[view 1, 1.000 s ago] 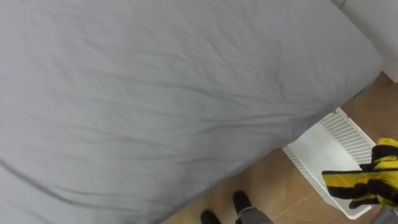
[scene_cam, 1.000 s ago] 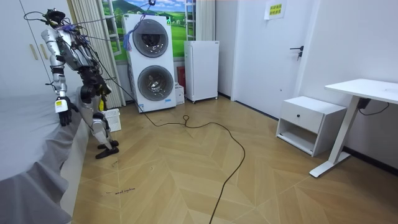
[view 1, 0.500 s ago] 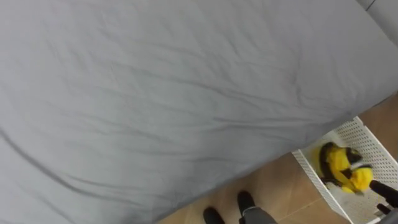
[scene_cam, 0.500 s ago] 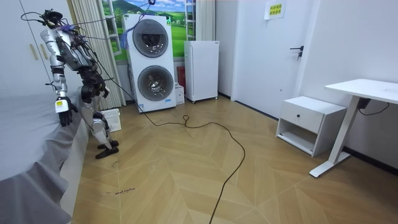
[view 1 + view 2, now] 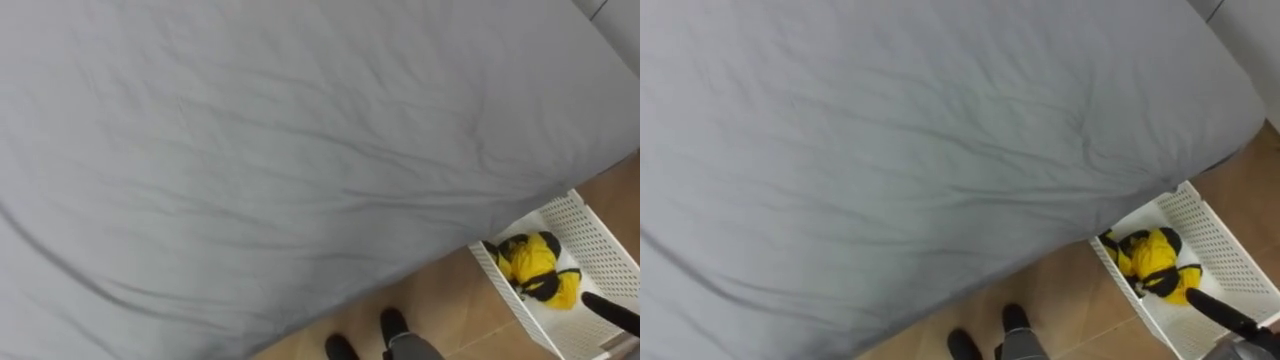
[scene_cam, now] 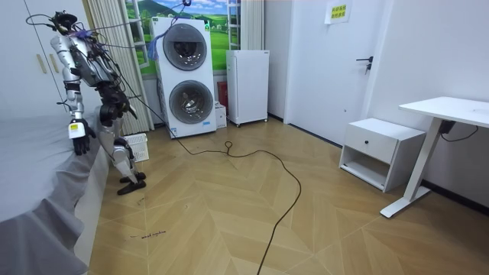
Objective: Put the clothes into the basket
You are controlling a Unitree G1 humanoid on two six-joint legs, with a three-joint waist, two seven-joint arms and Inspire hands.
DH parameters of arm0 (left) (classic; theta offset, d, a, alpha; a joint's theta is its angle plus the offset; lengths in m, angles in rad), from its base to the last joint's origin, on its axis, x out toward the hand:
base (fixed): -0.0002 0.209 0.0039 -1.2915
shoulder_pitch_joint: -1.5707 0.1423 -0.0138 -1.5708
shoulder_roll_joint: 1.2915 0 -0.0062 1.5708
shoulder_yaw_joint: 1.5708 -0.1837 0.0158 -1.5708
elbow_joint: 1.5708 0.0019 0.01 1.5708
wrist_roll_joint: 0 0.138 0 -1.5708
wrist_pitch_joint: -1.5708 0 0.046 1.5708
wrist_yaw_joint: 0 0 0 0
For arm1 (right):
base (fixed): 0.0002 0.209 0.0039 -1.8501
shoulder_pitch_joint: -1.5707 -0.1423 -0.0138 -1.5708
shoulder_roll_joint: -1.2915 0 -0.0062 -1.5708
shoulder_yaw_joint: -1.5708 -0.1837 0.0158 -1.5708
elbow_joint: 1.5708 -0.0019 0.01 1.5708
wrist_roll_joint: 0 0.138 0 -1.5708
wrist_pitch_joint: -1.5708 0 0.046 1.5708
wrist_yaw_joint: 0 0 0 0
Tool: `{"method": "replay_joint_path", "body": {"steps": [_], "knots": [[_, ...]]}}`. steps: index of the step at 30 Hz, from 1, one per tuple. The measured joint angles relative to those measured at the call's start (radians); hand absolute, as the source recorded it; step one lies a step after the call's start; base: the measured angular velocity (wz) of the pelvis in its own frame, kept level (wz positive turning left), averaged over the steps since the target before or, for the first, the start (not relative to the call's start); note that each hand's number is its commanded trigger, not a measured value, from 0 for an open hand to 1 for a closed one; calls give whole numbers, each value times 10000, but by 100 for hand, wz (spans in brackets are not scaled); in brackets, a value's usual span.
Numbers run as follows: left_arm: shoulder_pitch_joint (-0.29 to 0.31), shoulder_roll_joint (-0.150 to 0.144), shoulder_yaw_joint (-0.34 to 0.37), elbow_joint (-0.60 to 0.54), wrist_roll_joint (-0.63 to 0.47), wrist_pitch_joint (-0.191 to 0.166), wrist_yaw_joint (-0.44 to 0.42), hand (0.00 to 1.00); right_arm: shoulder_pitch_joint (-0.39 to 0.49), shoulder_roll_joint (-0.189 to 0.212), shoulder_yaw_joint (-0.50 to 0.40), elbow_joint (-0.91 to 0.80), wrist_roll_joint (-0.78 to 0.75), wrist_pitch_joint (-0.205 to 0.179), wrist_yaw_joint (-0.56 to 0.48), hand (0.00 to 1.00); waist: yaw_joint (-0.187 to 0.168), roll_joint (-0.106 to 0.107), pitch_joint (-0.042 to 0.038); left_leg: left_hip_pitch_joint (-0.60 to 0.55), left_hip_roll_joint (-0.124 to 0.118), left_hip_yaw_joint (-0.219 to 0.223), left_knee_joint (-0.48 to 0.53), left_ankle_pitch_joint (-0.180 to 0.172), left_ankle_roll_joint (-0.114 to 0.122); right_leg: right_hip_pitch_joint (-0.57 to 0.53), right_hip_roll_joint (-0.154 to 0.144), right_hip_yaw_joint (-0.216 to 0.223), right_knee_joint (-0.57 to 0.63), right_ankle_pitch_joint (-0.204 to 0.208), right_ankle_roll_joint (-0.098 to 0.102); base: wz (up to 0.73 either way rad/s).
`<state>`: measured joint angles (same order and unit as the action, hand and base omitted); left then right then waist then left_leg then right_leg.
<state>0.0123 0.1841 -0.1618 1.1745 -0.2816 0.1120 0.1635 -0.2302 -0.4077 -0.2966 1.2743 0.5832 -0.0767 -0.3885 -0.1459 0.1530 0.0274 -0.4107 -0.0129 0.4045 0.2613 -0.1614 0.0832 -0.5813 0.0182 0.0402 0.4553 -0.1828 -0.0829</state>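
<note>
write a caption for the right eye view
Yellow-and-black garment lying in the white basket beside the grey bed

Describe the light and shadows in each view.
Left eye view: soft, even light on the grey sheet, with faint shadows only along its creases; the yellow clothes in the white basket are brightly lit, without glare. Room view: even light across the wooden floor.

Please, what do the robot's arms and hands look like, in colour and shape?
In the room view the left arm is silver-grey and the left hand is black, with a small white tag at its back. The right hand shows as a slim black shape.
</note>
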Motion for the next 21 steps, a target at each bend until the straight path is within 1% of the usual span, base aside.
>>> {"method": "replay_joint_path", "body": {"steps": [2,4,7,8,9,12,13,15,16,17,18,19,21], "knots": [[93,88,7,-31,0,-99,0,0,177,0,-3,11,-1,-83,36,0,-6,-110,0,107,8,-184,89,1,-1,212,5,-43,-89,1,0,8],[152,131,17,-80,0,-125,-2,0,368,1,-3,7,-18,-199,58,0,-16,-147,-4,237,11,-334,84,1,-2,449,5,-132,-216,3,-3,13],[288,197,21,-79,1,-279,-19,0,566,43,7,7,-36,-237,208,0,12,-293,-17,497,13,-430,63,2,-5,780,-6,-219,-309,4,-5,7],[396,211,52,-81,1,-332,-38,0,753,126,17,4,28,-305,299,0,116,-365,-41,673,31,-497,44,1,-6,1021,8,-262,-442,22,-15,9],[416,239,133,-130,19,-387,-81,0,874,261,22,4,32,-321,358,0,163,-437,-52,851,56,-511,47,0,-7,1298,14,-335,-588,33,-23,12],[523,237,413,-156,302,-412,-186,0,1113,527,93,-50,63,-317,439,0,178,-538,-64,1303,75,-579,-50,-1,-9,1917,-1,-599,-882,43,-23,23],[586,240,433,-167,530,-416,-188,0,1257,677,233,-169,208,-315,451,0,216,-596,-92,1565,76,-583,-217,1,-11,2199,-5,-728,-1017,42,-28,25],[760,242,445,-384,934,-411,-183,0,1343,922,317,-301,412,-317,616,0,179,-665,-120,1966,64,-816,-417,11,-37,2724,-8,-998,-1340,59,-15,35],[798,244,459,-434,1094,-410,-177,0,1373,987,399,-299,423,-316,650,0,197,-706,-129,2055,56,-843,-441,9,-44,2830,-7,-1018,-1368,48,-3,36],[948,258,466,-663,1446,-391,-154,0,1548,1160,741,-373,438,-320,663,0,220,-793,-138,2259,56,-885,-494,9,-47,3088,-21,-1194,-1545,51,3,30],[1039,271,475,-794,1597,-385,-143,0,1644,1269,915,-457,429,-320,698,0,216,-836,-148,2343,56,-951,-506,6,-52,3248,-33,-1310,-1646,52,3,45],[1143,278,521,-944,1758,-392,-134,0,1856,1475,1211,-694,361,-293,824,0,283,-941,-175,2562,42,-1090,-598,3,-70,3559,-28,-1436,-1820,46,11,42],[1188,200,860,-944,2148,-475,-113,0,2252,1802,1392,-743,174,-201,1262,0,608,-1175,-215,3082,25,-1114,-858,-7,-115,4105,-11,-1548,-2016,13,37,26]]}}
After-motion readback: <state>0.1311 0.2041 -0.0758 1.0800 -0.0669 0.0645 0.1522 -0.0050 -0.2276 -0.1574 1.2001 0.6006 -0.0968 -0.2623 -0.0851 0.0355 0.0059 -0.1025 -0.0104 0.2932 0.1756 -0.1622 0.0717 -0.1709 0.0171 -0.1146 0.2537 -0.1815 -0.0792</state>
